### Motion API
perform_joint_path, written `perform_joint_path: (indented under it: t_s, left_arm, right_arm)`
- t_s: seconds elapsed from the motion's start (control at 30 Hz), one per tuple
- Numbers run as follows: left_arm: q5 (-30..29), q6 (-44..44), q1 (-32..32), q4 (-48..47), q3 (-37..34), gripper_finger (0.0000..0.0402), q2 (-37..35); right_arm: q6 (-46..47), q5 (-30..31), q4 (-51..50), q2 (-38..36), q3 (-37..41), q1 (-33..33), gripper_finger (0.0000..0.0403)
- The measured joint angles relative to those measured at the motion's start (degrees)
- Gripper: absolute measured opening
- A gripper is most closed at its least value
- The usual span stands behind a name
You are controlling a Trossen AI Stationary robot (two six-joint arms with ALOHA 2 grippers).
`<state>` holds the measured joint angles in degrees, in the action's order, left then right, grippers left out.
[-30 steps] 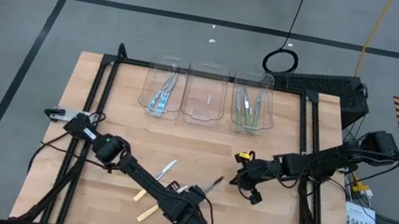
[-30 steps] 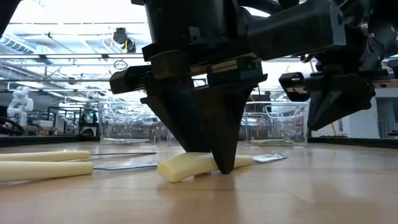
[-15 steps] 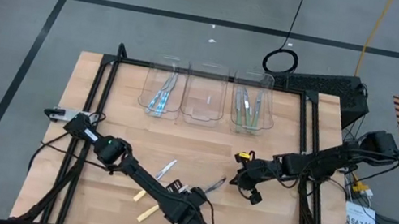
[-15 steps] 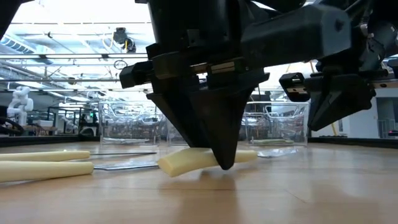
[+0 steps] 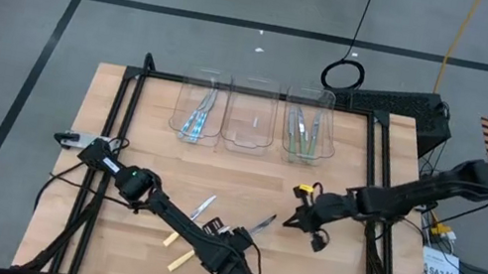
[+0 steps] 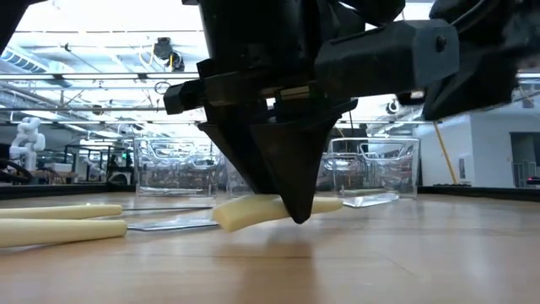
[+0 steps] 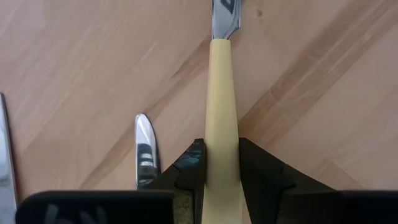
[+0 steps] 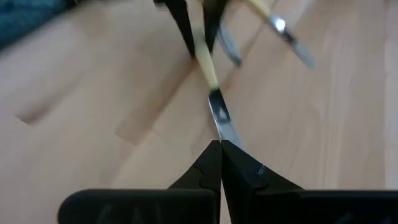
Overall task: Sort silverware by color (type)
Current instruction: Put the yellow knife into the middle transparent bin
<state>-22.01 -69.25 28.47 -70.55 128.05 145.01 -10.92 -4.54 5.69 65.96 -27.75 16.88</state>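
Left gripper (image 5: 244, 250) holds a yellow-handled knife (image 5: 259, 225) at the table's (image 5: 148, 110) front middle.
From above, the right gripper (image 5: 298, 219) hovers nearby, jaws shut, empty. Left wrist: dark jaws pinch the smooth, pale handle (image 7: 222, 118) over woodgrain.

We count three clear plastic bins (image 5: 252, 116) along the far edge of the table. Two slim pale-yellow-handled utensils (image 5: 180, 262) lie on the near wood. The left bin holds blue-handled utensils (image 5: 199, 114) and the right bin green-handled ones (image 5: 303, 132); their numbers we cannot tell.
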Motion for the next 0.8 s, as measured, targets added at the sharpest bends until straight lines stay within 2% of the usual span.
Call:
perform_joint_path:
  t_s: [0.2,0.37,0.47,0.8]
  left_arm:
    - [-1.16,0.62,-0.01,-1.33,1.74,0.0082,0.00]
    - [-6.20,2.33,0.16,-3.44,6.42,0.0082,-0.29]
    - [-8.75,3.91,-0.01,-2.70,7.03,0.0082,-1.02]
    - [-15.68,4.68,-0.96,-10.58,7.03,0.0082,-3.27]
  right_arm:
    - [2.64,0.00,-5.10,-10.99,-0.02,2.69,0.0002]
    - [6.29,0.00,-7.19,-17.28,-0.03,4.95,0.0002]
    - [7.24,0.00,-9.12,-19.64,-0.04,6.32,0.0002]
    - [8.68,0.09,-14.35,-22.58,-0.04,9.34,0.0002]
